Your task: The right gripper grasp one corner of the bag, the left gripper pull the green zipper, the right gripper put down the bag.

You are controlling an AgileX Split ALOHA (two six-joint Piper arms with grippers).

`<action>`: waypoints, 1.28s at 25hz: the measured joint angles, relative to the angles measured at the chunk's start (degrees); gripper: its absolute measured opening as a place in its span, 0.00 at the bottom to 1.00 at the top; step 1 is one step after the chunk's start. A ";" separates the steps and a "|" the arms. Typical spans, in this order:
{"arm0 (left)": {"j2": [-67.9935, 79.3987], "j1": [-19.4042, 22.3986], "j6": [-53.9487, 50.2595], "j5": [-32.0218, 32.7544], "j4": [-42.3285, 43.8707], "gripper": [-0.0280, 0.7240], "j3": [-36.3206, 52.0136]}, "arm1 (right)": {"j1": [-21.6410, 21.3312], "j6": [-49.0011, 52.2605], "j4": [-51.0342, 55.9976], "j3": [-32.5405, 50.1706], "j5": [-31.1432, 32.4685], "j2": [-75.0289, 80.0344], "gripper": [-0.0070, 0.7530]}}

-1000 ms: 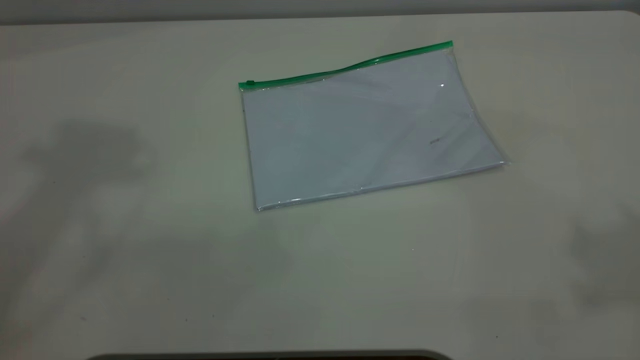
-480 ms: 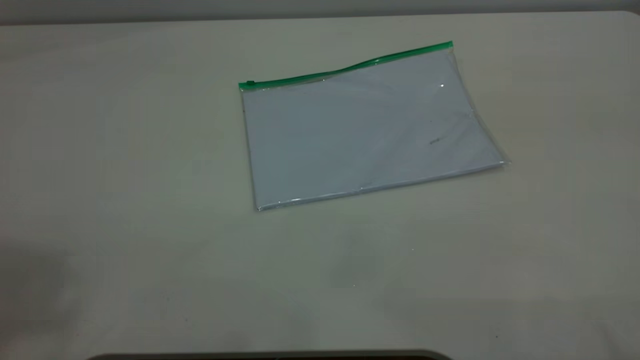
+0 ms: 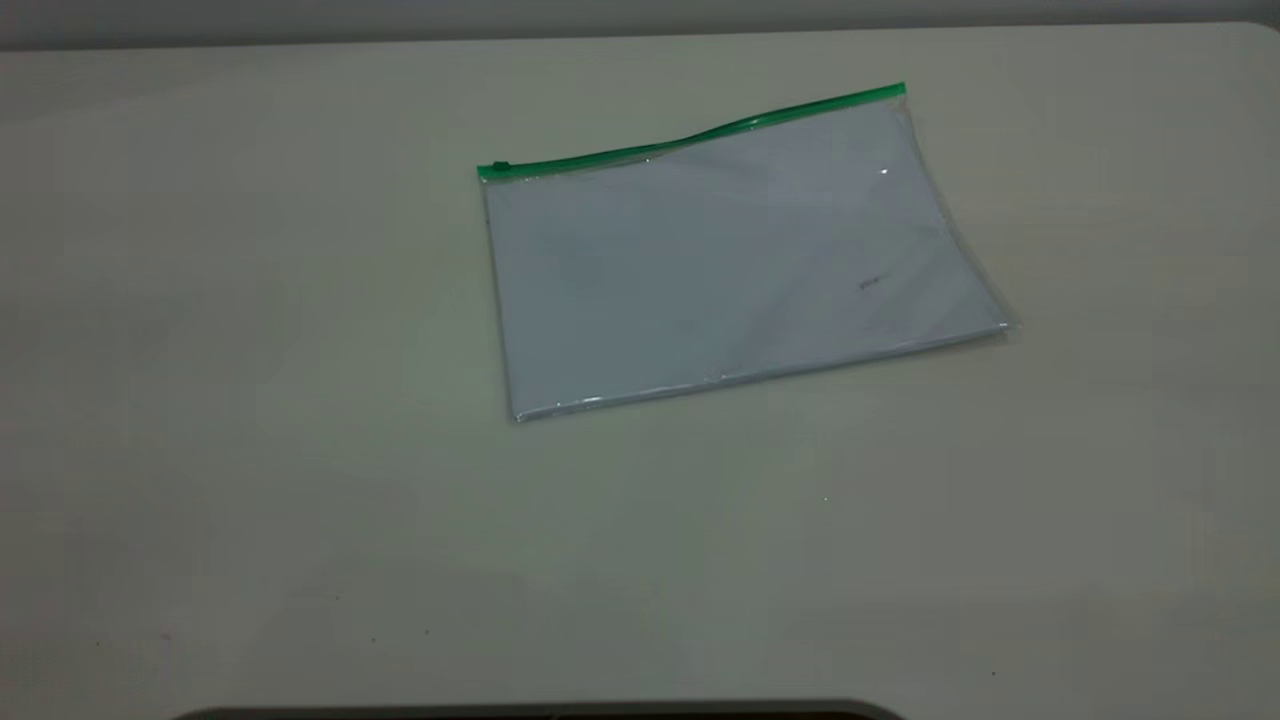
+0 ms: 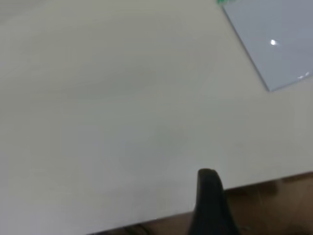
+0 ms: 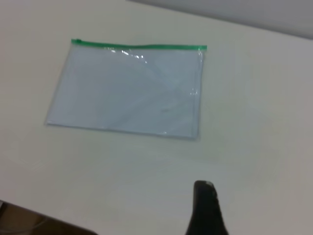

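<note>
A wide, pale cream surface [image 3: 250,400] fills the exterior view, and neither arm appears in that view.

A flat, rectangular clear plastic bag [image 3: 730,260] lies on the surface, pale bluish-white with glossy creases. It rests flat and slightly skewed, touched by nothing.

A thin green zipper [image 3: 690,135] runs the full length of the bag's long edge on the side farthest from both end effectors. Its small slider tab [image 3: 500,167] sits at one end of the strip, at the corner nearer the left arm's side. The opposite corner [image 3: 900,92], also tipped in green, is on the right arm's side.

In the right wrist view, one black finger of the right end effector [image 5: 205,208] shows at the frame edge, above the bare surface. The whole bag [image 5: 129,88] lies ahead of it, well apart. How far this end effector is open cannot be told; it holds nothing visible.

In the left wrist view, one black finger of the left end effector [image 4: 210,200] hangs near the surface edge. Only a part of the bag [image 4: 274,39] shows, far ahead and off to one side. Its opening cannot be told either.
</note>
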 joint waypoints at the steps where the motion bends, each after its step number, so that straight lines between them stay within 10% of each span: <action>1: -2.34 0.00 0.00 0.00 0.00 0.82 2.08 | 0.00 0.00 0.06 0.58 0.14 -1.06 0.77; 17: -14.43 0.00 0.32 -0.89 -0.33 0.82 21.42 | 0.00 0.42 -2.05 7.54 2.50 -16.11 0.77; 32: -14.43 0.00 2.01 -2.31 -2.25 0.82 22.15 | 0.00 1.08 -6.24 14.28 3.33 -19.49 0.77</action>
